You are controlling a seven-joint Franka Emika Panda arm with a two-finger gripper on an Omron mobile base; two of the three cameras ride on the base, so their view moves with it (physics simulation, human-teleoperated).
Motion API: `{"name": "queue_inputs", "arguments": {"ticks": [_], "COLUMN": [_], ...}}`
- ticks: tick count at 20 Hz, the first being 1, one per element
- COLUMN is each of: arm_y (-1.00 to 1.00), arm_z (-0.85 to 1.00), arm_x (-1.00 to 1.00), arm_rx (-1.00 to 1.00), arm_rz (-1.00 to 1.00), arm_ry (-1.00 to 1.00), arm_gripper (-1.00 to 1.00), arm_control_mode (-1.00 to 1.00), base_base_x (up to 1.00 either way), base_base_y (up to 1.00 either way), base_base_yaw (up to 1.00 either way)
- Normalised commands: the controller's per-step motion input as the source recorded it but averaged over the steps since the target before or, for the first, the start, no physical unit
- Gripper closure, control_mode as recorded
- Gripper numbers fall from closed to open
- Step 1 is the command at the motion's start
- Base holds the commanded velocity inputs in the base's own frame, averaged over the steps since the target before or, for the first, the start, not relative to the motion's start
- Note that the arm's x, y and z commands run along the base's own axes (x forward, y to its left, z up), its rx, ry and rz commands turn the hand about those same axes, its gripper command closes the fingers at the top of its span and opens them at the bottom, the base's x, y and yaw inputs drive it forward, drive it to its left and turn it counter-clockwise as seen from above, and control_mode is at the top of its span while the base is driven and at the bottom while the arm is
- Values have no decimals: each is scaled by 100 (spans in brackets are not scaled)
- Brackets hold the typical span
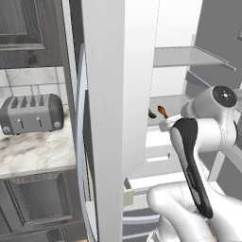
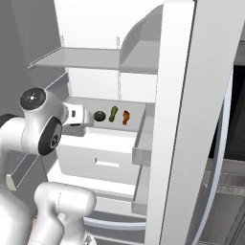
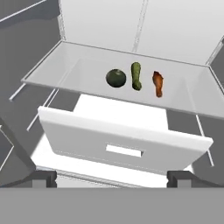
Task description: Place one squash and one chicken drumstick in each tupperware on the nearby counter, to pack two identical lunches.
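On a glass fridge shelf (image 3: pixel 65 72) lie a round dark green squash (image 3: pixel 116 78) (image 2: pixel 99 116), a slim elongated squash (image 3: pixel 136 75) (image 2: pixel 113 114) (image 1: pixel 152 113) and an orange-brown chicken drumstick (image 3: pixel 158 83) (image 2: pixel 126 117) (image 1: pixel 163 111), side by side. My gripper (image 3: pixel 113 178) is open and holds nothing. It hangs in front of the shelf and a little above it, well short of the food. Its two dark fingertips (image 3: pixel 46 178) stand wide apart. The tupperware is out of view. The marble counter (image 1: pixel 33 151) lies left of the fridge.
A grey toaster (image 1: pixel 32 113) stands on the counter. The open fridge door (image 1: pixel 113 118) (image 2: pixel 186 119) rises between the counter and the fridge interior. Under the shelf a white drawer (image 3: pixel 122 140) sticks out. A second shelf (image 2: pixel 76 58) hangs higher up.
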Motion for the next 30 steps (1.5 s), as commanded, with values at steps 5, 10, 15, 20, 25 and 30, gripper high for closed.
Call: {"name": "queue_inputs", "arguments": {"ticks": [5,10,15,20,25,30], "arm_y": [0,0,0,4,19,11], "arm_z": [-23,-19,-3,-14,-24,-23], "arm_x": [46,29,12,40,50,54], "arm_rx": [8,10,2,0,0,0], "arm_rz": [-10,-8,0,0,0,0], "arm_ry": [0,0,0,0,0,0], "arm_gripper": [-100,-100,-100,-100,-100,-100], "arm_control_mode": [-100,-100,-100,-100,-100,-100], "base_base_x": [0,0,0,0,0,0], "base_base_y": [0,0,0,0,0,0], "base_base_yaw": [0,0,0,0,0,0]}}
